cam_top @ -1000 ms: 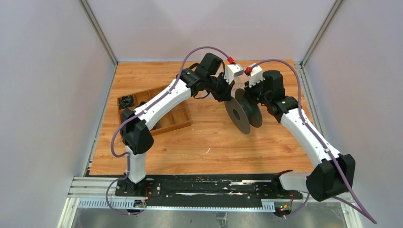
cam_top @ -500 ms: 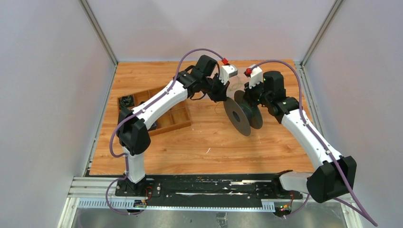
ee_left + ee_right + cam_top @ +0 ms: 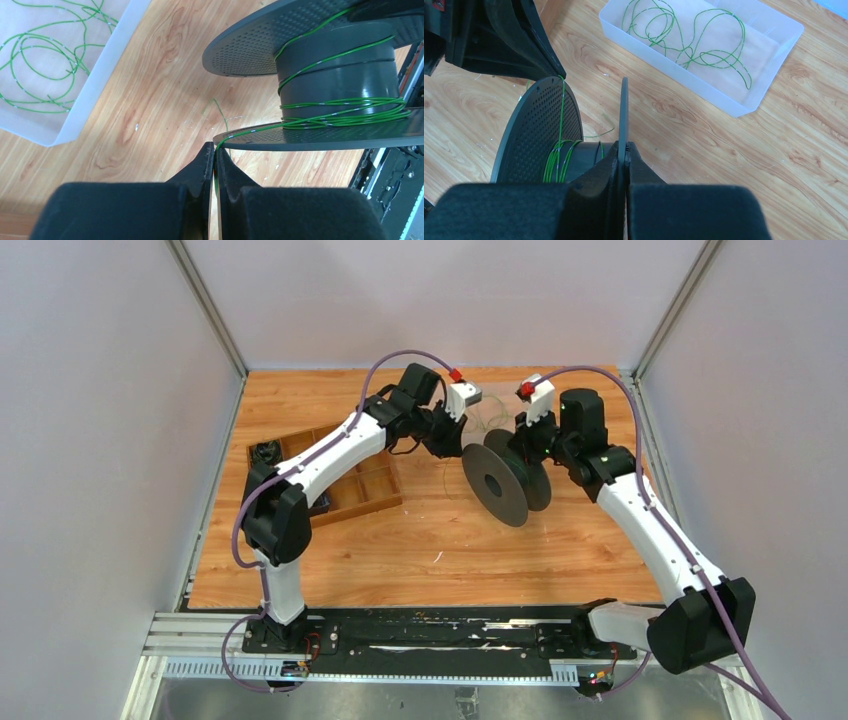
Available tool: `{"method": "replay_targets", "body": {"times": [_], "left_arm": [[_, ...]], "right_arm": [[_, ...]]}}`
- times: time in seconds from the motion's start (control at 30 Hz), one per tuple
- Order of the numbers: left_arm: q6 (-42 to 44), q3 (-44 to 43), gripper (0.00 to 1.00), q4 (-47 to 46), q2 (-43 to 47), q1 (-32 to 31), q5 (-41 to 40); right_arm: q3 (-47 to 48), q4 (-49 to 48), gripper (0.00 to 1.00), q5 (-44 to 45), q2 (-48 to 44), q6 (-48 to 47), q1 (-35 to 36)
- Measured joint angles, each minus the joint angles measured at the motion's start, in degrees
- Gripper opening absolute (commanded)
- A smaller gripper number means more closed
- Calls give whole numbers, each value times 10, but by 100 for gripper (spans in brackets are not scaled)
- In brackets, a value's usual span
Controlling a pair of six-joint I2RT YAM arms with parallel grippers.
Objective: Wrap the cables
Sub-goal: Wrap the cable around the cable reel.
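Mid-wind: laying cable onto the spool

Top view: my arms meet at the spool (image 3: 505, 480), held above the worktop (image 3: 420, 540). Left wrist: my left end effector (image 3: 215, 150) pinches the cable (image 3: 345, 118), with a few turns on the hub and loose loops in the clear bin (image 3: 92, 85). Right wrist: my right end effector (image 3: 625, 150) is clenched on a flange (image 3: 624, 112). The next move, I judge, needs a taut strand carried round the hub.

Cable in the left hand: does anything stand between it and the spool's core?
Only the spool's own flange: the cable runs from the left hand over that flange's rim to the core. Nothing else visible is in the way.
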State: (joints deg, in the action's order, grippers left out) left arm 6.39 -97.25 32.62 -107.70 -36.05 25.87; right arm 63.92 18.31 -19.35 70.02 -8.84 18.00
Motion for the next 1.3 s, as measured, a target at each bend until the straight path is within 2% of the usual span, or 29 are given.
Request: {"method": "replay_targets", "body": {"times": [0.47, 0.87, 1.3], "left_arm": [[-9, 62, 7, -59, 6, 14, 16], [-34, 150, 22, -99, 27, 39, 5], [-70, 187, 64, -161, 51, 44, 54]], "right_arm": [[17, 9, 1, -26, 0, 22, -22], [54, 23, 1, -20, -3, 29, -39], [68, 31, 1, -16, -4, 30, -39]]}}
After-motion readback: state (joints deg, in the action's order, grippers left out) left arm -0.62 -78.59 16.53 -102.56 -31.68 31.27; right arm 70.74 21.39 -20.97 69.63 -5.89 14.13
